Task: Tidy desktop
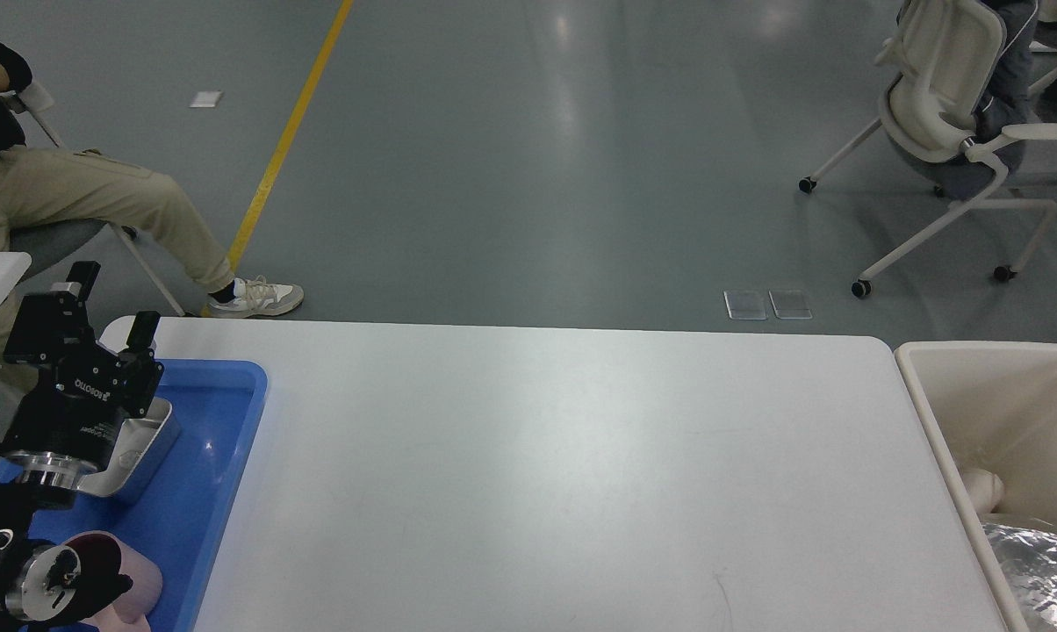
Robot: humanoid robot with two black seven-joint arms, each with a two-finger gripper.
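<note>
The desktop [537, 474] is a wide white tabletop with rounded corners, and nothing lies on its bare middle. My left gripper [116, 297] hovers over the far left end, above a blue tray [230, 456]. Its two black fingers stand apart, open and empty. Under it in the tray sits a metal tin [147, 439], and a pink cup [138, 584] lies nearer to me. My right gripper is out of view.
A cream bin [932, 412] stands at the table's right end and holds crumpled foil [1029, 562] and a white cup [985, 487]. A seated person [81, 193] is at the far left. An office chair [950, 114] stands on the floor far right.
</note>
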